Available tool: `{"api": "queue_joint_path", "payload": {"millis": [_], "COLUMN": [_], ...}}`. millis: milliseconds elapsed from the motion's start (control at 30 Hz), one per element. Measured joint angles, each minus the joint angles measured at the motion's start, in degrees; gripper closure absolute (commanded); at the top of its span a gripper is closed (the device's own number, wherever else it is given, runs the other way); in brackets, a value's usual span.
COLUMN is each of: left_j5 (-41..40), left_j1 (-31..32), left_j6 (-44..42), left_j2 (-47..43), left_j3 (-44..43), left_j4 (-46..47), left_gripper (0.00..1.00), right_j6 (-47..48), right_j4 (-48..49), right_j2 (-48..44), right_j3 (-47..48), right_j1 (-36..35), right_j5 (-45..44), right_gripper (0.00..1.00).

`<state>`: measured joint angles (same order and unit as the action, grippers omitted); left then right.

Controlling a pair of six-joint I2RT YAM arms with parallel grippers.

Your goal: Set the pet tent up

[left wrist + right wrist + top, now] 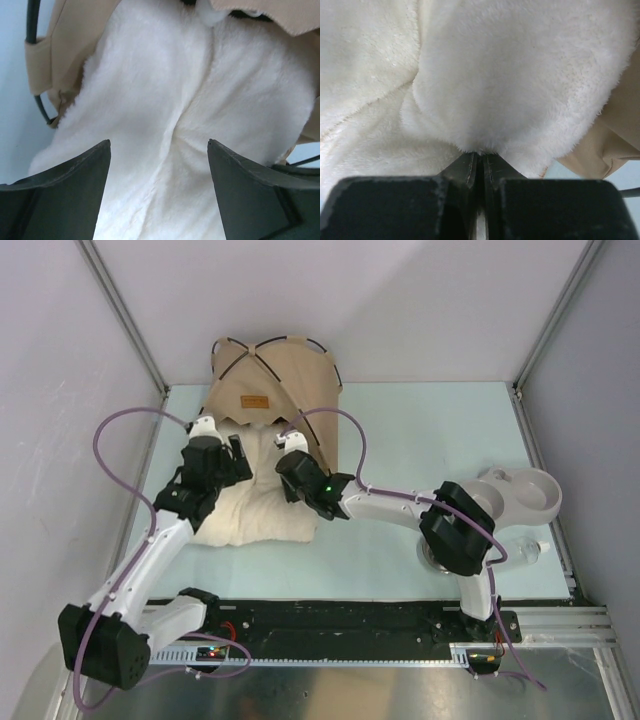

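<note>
The pet tent [272, 375] stands just beyond the pillow [255, 510], doorway toward it, with the pillow's far edge reaching in. We judge it light: soft canvas on thin, springy poles. A hem or a sleeved pole should give better purchase than loose cloth. From above, the left arm reaches forward with the left gripper [228, 448] tipped down over the pillow's far left. The right arm is bent across from the right, and the right gripper [290, 452] is at the pillow's far right.

From the left wrist, the left gripper [159, 145] is spread wide and holds nothing, plush beneath it, canvas and a pole [32, 20] beyond.

From the right wrist, the right gripper [480, 160] is clamped tight, empty against the pillow, with canvas just right.
</note>
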<state>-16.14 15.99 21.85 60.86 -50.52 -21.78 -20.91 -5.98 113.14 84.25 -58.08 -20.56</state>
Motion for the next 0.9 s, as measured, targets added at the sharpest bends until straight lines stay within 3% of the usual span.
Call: {"api": "queue_joint_path", "payload": {"millis": [200, 333, 500, 900], "left_j5": [-3.8, -7.4, -10.3, -12.9], "left_j1": [0.0, 0.0, 0.0, -1.4], "left_j6": [-0.5, -0.5, -0.9, -3.5], "left_j2": [-4.7, -4.0, -3.5, -3.5], "left_j3": [4.8, 5.2, 5.2, 5.2], "left_j4": [-3.4, -6.7, -9.3, -11.0], "left_gripper": [0.03, 0.01, 0.00, 0.00], "right_j6": [-2.5, -4.8, -6.9, -10.8], "right_j4": [-0.2, -0.4, -0.9, -5.3], "right_j2": [-1.1, -2.3, -4.8, -12.6], "right_j3": [-1.2, -2.7, -4.7, -8.2], "right_j1": [0.0, 0.2, 0.5, -1.4], "right_j5": [0.3, 1.0, 2.5, 0.6], "right_gripper": [0.34, 0.12, 0.03, 0.01]}}
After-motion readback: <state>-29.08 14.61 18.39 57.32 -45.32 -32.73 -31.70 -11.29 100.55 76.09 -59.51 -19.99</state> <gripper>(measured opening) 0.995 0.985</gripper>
